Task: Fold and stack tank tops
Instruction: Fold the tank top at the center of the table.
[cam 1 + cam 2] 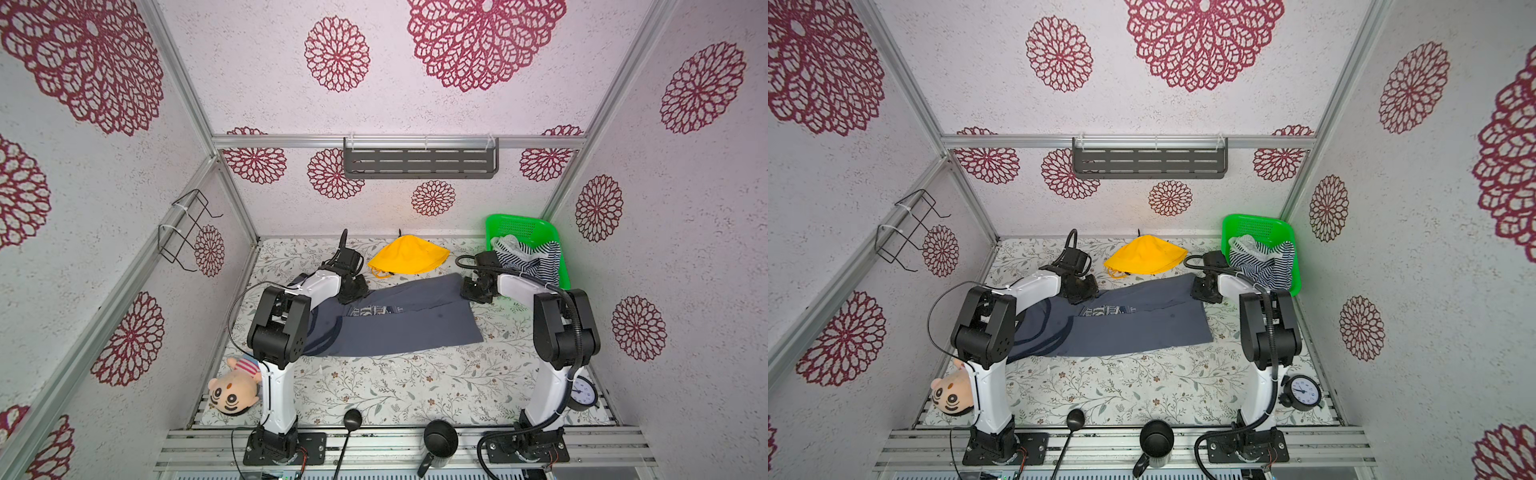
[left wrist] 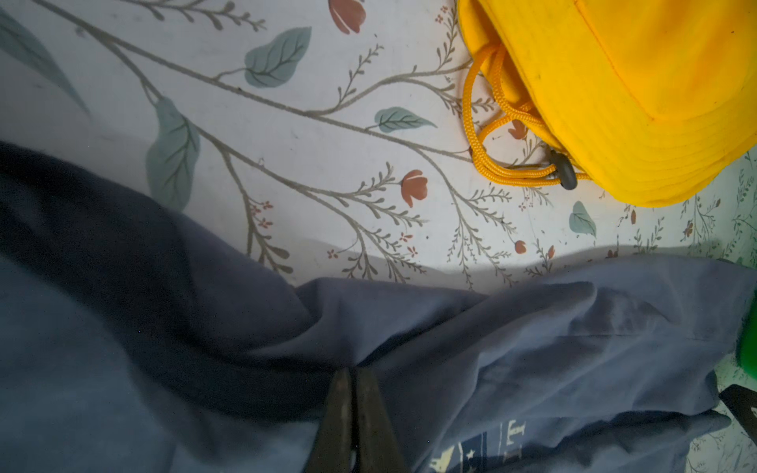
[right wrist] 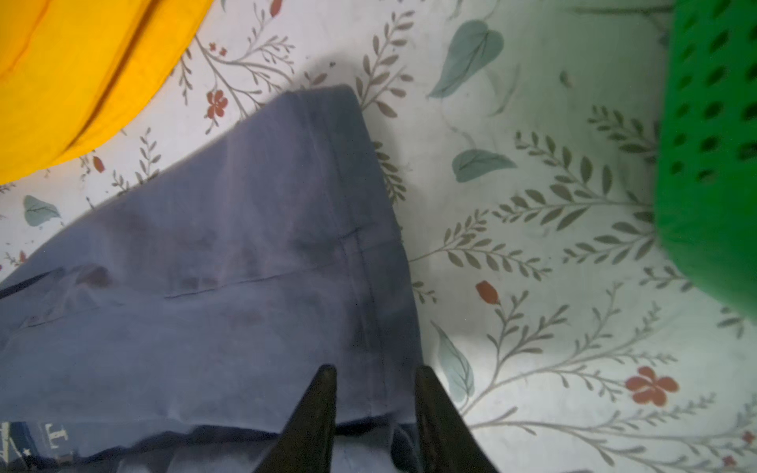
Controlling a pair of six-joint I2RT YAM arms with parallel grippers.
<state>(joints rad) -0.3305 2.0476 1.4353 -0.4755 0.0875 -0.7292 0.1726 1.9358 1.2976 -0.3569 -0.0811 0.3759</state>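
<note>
The grey-blue tank top (image 1: 399, 328) lies stretched across the middle of the flowered surface (image 1: 395, 386). It looks partly folded lengthwise, with only a strip of its chest print (image 1: 376, 310) showing, straps toward the left arm and hem toward the right. The striped tank top (image 1: 525, 259) sits bunched in the green basket (image 1: 519, 226) at the far right corner. The left hand (image 2: 353, 370) is pressed together at the far edge near the shoulder, creases running into its tips, so it looks to be pinching a fold of the cloth. The right hand (image 3: 375, 368) stands spread over the hem corner, gripping nothing. This looks like thin, limp jersey — light, soft, apt to sag and wrinkle wherever it is not held. I would take it by the stitched hem and the shoulder end — two matching points on one edge — catching every layer and keeping clear of the yellow hat (image 1: 409, 253) just beyond.
</note>
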